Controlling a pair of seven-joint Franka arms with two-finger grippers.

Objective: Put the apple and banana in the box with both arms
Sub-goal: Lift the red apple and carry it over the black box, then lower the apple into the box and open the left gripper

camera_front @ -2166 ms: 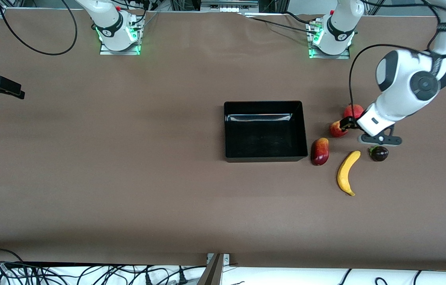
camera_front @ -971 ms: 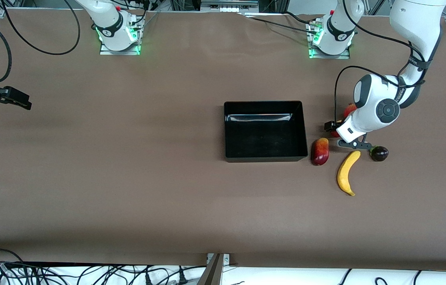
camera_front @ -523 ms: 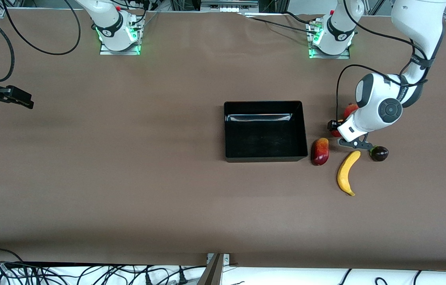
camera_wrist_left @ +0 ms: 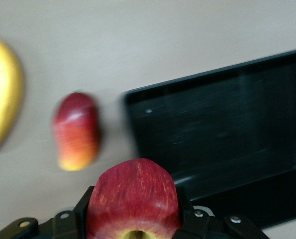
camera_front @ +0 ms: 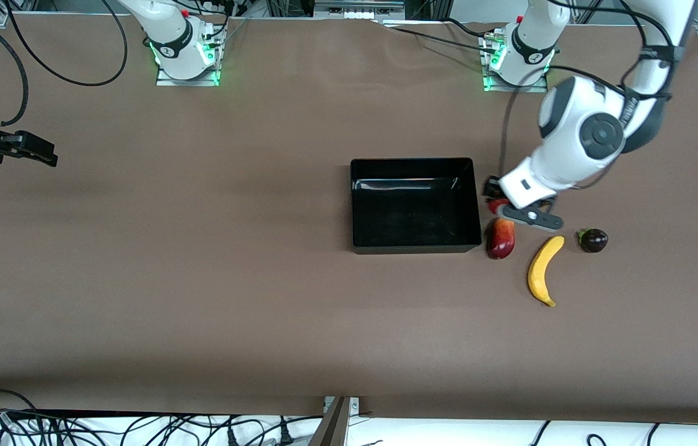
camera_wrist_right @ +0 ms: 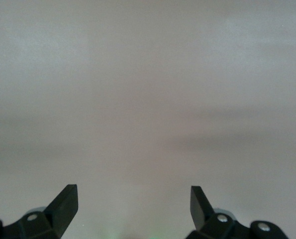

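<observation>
1. In the front view we see the left gripper up in the air just beside the box at its wall toward the left arm's end of the worktop, over the bare strip above the mango-like fruit. A sliver of red shows at its fingers, mostly hidden by the wrist. The banana lies on the worktop, nearer the front camera than the gripper, with a dark purple fruit beside its upper tip. The right gripper waits over the right arm's end of the worktop.

2. The left wrist view shows what the front view hides: we see the apple clamped between the gripper's fingers, with the box empty below, the mango-like fruit beside it, and the banana at the frame's edge.

3. The right wrist view shows the right gripper with fingers spread apart over bare worktop.
</observation>
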